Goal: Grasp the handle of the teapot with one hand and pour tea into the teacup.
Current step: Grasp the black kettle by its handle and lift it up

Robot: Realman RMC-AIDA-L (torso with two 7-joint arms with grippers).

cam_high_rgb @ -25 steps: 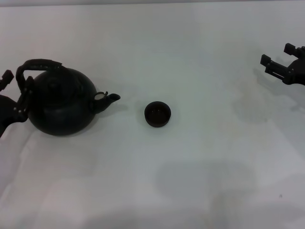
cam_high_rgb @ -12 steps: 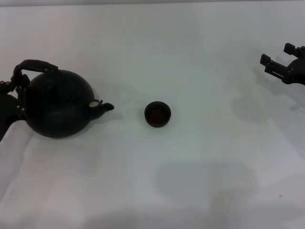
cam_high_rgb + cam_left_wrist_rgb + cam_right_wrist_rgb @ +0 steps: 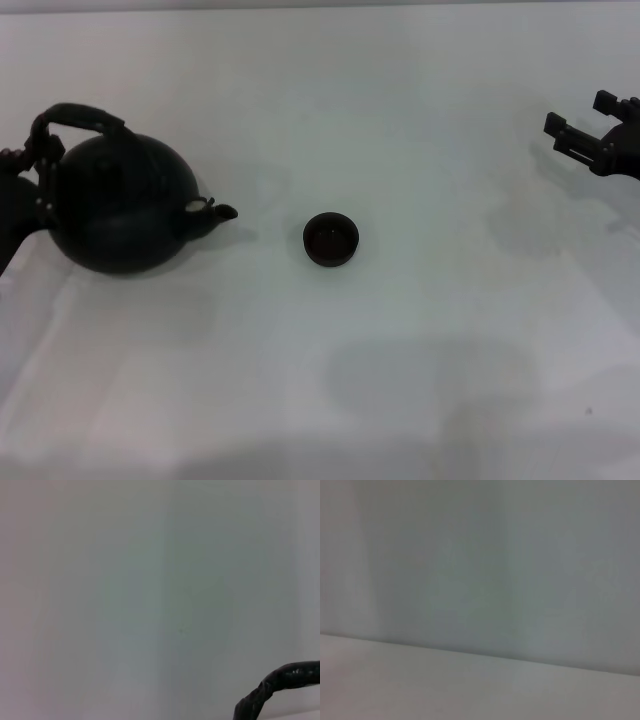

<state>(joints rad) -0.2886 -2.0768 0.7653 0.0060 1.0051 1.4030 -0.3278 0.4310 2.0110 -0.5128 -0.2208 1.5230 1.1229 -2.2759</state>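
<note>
Teapot (image 3: pixel 120 215) has risen slightly, spout leveling.

Both hands black: left hand (image 3: pixel 22 190), blocky right hand (image 3: pixel 592 135).

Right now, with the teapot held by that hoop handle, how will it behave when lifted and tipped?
Probably heavy for its size: the teapot has a big round body next to the small teacup. Held at the handle's end, where the left gripper sits, it may swing, spout dipping. Its round belly could rock if set down.
</note>
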